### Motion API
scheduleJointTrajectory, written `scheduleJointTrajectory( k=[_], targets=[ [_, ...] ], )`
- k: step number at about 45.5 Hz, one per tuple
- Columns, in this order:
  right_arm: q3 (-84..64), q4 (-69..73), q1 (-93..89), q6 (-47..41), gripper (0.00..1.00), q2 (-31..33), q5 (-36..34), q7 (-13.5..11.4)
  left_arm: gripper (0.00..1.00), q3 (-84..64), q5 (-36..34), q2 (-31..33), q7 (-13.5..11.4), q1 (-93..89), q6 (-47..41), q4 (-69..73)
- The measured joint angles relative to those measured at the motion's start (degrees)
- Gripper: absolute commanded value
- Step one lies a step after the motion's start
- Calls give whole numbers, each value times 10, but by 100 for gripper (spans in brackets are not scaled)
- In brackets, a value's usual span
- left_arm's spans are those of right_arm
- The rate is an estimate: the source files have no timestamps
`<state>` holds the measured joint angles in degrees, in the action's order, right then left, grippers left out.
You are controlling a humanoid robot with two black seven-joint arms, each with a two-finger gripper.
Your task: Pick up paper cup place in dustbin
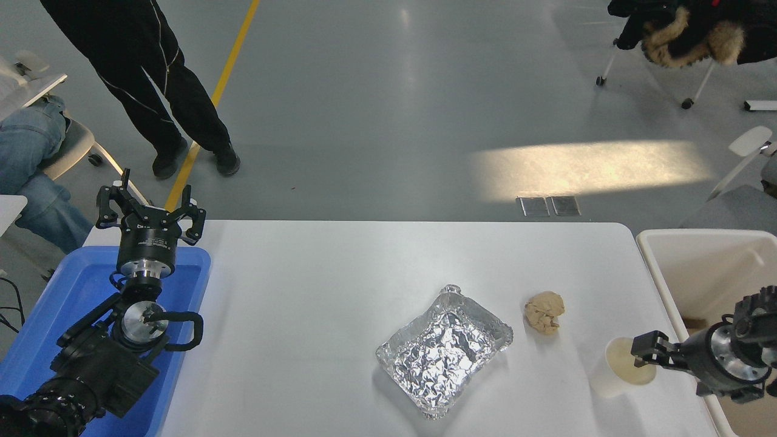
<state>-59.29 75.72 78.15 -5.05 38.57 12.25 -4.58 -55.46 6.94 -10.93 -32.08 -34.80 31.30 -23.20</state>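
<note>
The paper cup, small and white with a cream inside, stands upright near the table's front right corner. My right gripper reaches in from the right edge, low at the cup's right rim and partly over its mouth. Whether it grips the rim cannot be made out. The dustbin, a large cream-white bin with a thick rim, stands just off the table's right edge, behind the right arm. My left gripper is parked open at the left, over the blue tray.
A crumpled silver foil tray lies left of the cup, with a tan lump between them. A blue plastic tray sits at the table's left end. A person stands beyond the far left corner; another sits at the left edge.
</note>
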Motion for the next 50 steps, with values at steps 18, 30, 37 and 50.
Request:
scheduleJointTrajectory(
  k=[18, 30, 37, 50],
  targets=[
    [27, -29, -39, 7, 0, -16, -7, -1, 99, 0, 0, 0, 0, 0, 0, 0],
    [36, -24, -32, 9, 0, -15, -10, -2, 99, 0, 0, 0, 0, 0, 0, 0],
    [31, 17, 11, -1, 0, 9, -9, -2, 99, 1, 0, 0, 0, 0, 0, 0],
    [-55, 152, 202, -36, 0, 34, -10, -2, 99, 1, -1, -1, 0, -1, 0, 0]
  ],
)
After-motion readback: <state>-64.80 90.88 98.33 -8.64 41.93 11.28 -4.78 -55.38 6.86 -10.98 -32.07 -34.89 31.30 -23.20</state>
